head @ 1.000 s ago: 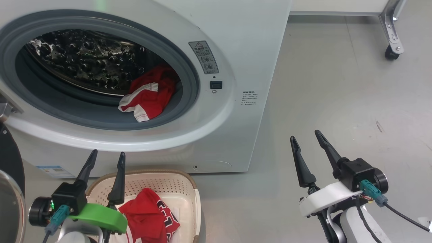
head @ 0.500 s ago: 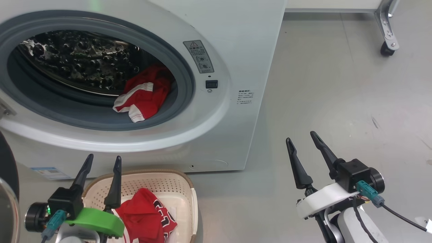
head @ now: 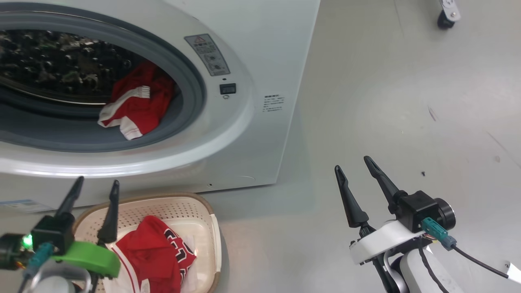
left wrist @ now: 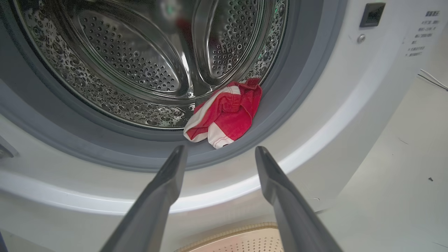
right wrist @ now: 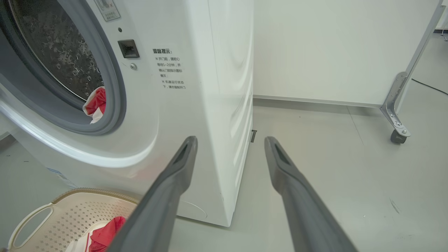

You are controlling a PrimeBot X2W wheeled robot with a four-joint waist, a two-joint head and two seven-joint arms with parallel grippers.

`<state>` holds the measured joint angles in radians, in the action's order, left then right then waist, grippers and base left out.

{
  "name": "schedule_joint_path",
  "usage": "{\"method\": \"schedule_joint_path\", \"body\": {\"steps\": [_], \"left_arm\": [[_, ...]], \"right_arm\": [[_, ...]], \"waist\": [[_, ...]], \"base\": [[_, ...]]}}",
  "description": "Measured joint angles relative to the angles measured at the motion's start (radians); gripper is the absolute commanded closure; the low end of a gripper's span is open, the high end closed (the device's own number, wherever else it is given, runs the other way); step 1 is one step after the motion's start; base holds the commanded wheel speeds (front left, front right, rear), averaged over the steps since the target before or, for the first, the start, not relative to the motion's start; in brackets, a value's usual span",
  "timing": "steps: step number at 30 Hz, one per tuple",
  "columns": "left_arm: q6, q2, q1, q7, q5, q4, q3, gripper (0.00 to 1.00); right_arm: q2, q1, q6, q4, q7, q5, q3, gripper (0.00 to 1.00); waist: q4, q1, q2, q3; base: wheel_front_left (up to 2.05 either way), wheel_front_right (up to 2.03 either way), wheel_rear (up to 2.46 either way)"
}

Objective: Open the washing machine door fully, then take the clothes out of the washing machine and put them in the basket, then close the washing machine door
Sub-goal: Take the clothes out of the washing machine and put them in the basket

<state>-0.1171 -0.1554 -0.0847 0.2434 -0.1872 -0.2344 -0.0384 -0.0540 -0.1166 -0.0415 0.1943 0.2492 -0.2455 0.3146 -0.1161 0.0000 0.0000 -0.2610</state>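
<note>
1. Clothes [head: 134,108] lie in two places. One red piece with white trim sits at the lower right of the drum [left wrist: 140,70], spilling onto the grey gasket [head: 191,81] of the washing machine [head: 260,49].
2. I see a second red piece, a jersey [head: 154,256] with dark numerals, lying in the basket [head: 175,211]. The basket stands on the floor [head: 386,101] just in front of the machine, below the open porthole.
3. My left fingers [head: 110,215] stand apart and hold nothing. They hover over the basket's left side and point toward the porthole.
4. My right fingers [head: 346,197] are spread and empty too. They hang over the floor, well to the right of the basket and past the machine's front corner.
5. I can make out a caster wheel [head: 444,18] at the far top right.
</note>
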Motion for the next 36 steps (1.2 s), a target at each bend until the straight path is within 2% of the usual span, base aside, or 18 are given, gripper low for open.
{"method": "schedule_joint_path", "body": {"steps": [7,18,26,36], "left_arm": [[-0.002,-0.069,-0.09,-0.057,0.0,-0.007,0.029,0.0],[-0.003,-0.184,-0.268,-0.221,0.003,-0.053,0.035,0.0],[-0.004,-0.21,-0.36,-0.333,-0.013,-0.118,-0.008,0.0],[-0.004,-0.233,-0.464,-0.433,-0.033,-0.212,-0.019,0.0]], "right_arm": [[0.001,-0.03,0.001,-0.017,0.0,-0.003,0.025,0.0],[0.004,-0.064,0.019,-0.038,0.0,-0.047,0.072,0.0],[0.005,-0.08,0.037,-0.05,0.0,-0.061,0.079,0.0],[0.005,-0.091,0.054,-0.055,0.0,-0.067,0.097,0.0]], "waist": [[-0.061,0.0,0.0,-0.06],[-0.18,0.0,0.0,-0.147],[-0.231,0.0,0.0,-0.192],[-0.246,0.0,0.0,-0.22]], "base": [[0.0,0.0,0.0],[0.0,0.0,0.0],[0.0,0.0,0.0],[0.0,0.0,0.0]]}}
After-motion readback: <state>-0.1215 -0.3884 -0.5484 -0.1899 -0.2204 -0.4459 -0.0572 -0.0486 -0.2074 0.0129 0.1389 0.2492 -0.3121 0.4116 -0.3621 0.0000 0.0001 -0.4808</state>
